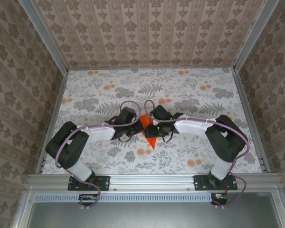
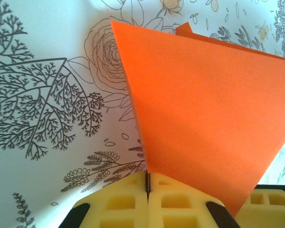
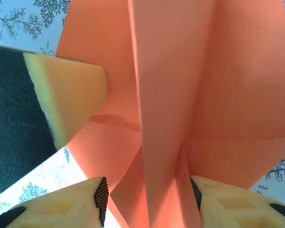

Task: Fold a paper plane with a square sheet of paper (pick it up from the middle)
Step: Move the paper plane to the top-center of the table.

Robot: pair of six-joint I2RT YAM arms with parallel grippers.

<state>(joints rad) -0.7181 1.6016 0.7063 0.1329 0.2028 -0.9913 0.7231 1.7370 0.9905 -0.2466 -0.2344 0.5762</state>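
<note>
paper plane (image 1: 151,140): orange, mid-table in top view, between both grippers, sharp tip toward the arm bases.
table (image 1: 99,95): flowered print, bare around the arms.
left gripper (image 1: 136,129): top view, against the paper plane's left side.
right gripper (image 1: 152,130): top view, over its right side.
left wrist, left gripper (image 2: 147,183): yellow pads pressed together, seam tight.
left wrist, paper plane (image 2: 204,109): lower corner runs into the seam, pinched there; broad face fans up and away, covering part of one pad.
right wrist, right gripper (image 3: 149,199): fingers spread, one either side of the centre ridge.
right wrist, paper plane (image 3: 171,71): ridge upright between the pads, flaps spreading both ways, not squeezed flat.
right wrist, left gripper's pad (image 3: 66,95): flat against one flap.
</note>
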